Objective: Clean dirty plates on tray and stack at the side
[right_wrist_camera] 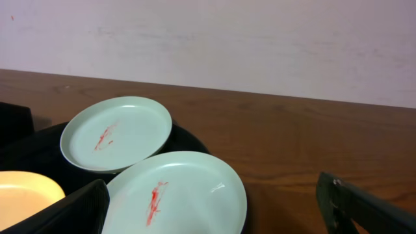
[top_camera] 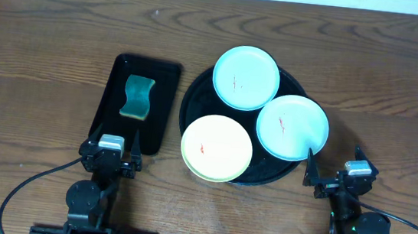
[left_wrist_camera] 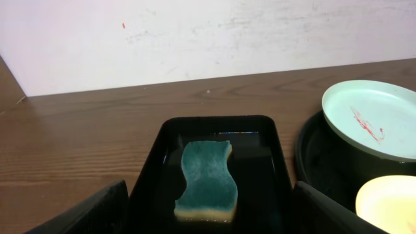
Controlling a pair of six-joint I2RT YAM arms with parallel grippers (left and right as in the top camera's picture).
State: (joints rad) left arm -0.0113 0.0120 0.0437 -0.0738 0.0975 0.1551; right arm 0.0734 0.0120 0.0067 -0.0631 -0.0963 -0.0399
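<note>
Plates, three in all, sit on the round black tray (top_camera: 192, 104). One mint plate (top_camera: 246, 77) is at 12 o'clock, a second mint plate (top_camera: 293, 127) at about 4 o'clock, and the yellow plate (top_camera: 217, 148) at 7 o'clock. Each carries a small red smear near its centre, and each overhangs the tray's rim somewhat. The two mint plates meet edge to edge. From the right wrist view the nearer one seems to overlap the farther one's rim, though it is hard to tell whether they really touch.

The left gripper (top_camera: 114, 142) sits at 6 o'clock of the rectangular black tray (top_camera: 114, 85), just off its near end. Its fingers (left_wrist_camera: 84, 211) are spread wide at the two bottom corners of the left wrist view, holding and touching nothing. The right gripper (top_camera: 336, 166) sits at about 4 o'clock of the round tray, just outside the rim and beside the second mint plate. Its fingers (right_wrist_camera: 62, 211) are even wider apart and empty.

One green sponge (top_camera: 138, 97) with wavy sides lies flat in the rectangular tray, toward the far half. That makes two trays, side by side on the wooden table (top_camera: 47, 40), the rectangular one at 9 o'clock of the round one.
</note>
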